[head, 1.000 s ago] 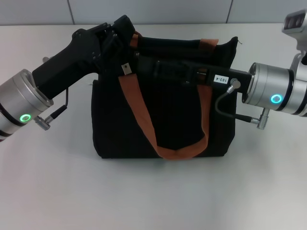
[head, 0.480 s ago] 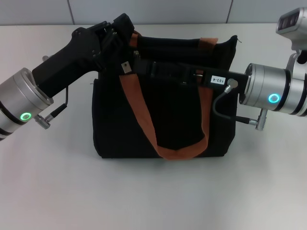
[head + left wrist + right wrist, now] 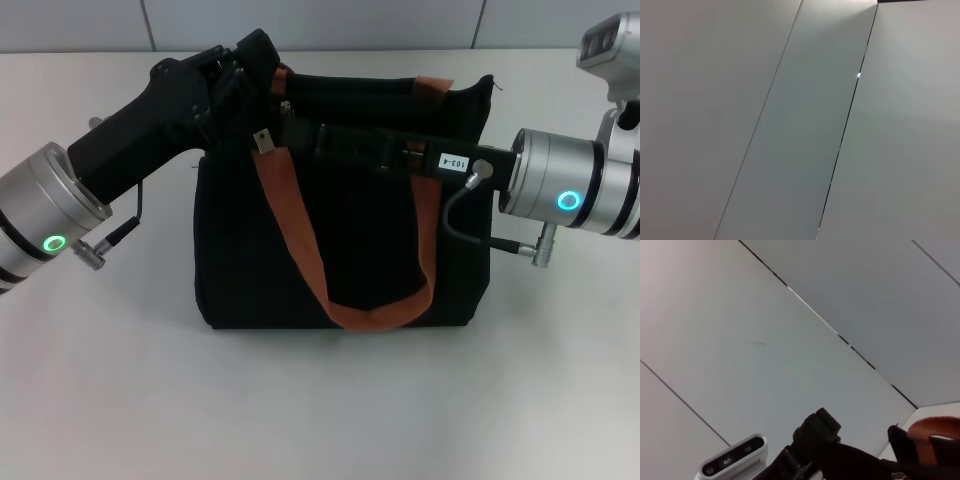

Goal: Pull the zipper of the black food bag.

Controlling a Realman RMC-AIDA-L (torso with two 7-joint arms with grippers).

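Open tabletop (image 3: pixel 320 400) in front of black food bag (image 3: pixel 250 250); bag top crowded by left gripper (image 3: pixel 268 75) and right gripper (image 3: pixel 305 135).

We see a pale worktop (image 3: pixel 320 400) filling the frame; the black food bag (image 3: pixel 260 250) stands directly on it, centre frame.

This looks like a robotics lab or test cell rather than a home or shop. A plain, pale counter (image 3: pixel 320 400) carries only one black food bag (image 3: pixel 340 250), with no household clutter around it. Behind it stands a wall of smooth grey panels (image 3: pixel 790 125) split by thin dark seams, bare of any decoration. Two machine arms with silver joints and green and blue ring lights (image 3: pixel 568 201) reach in from both sides, and a camera module (image 3: pixel 734 454) shows against the wall.
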